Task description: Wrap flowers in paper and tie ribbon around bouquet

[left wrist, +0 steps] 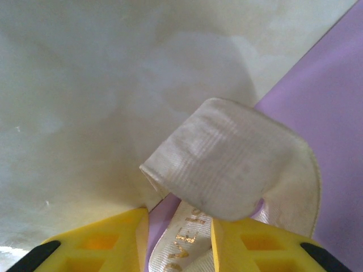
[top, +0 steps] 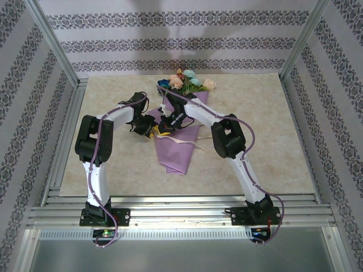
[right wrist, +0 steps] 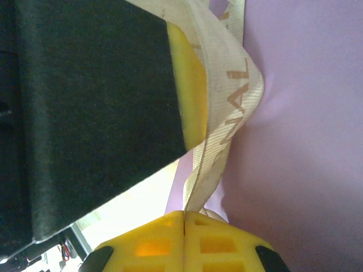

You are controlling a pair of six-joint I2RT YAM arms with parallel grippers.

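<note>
The left hand (left wrist: pixel 180 224) is partly spread, with the ribbon (left wrist: pixel 227 170) looped loosely between its fingers, apparently so that a knot can be formed. Just right of it, the right hand (right wrist: pixel 185 218) is pressed together on the ribbon, anchoring it over the bouquet (top: pixel 178 156), which is laid mid-worktop (top: pixel 272 141), blooms far.

Beige marbled tabletop (top: pixel 113 170). Walls (top: pixel 170 45) papered in grey damask stripes. Aluminium corner posts (top: pixel 53 42); aluminium rails (top: pixel 181 211) along the near edge, brightly lit
</note>
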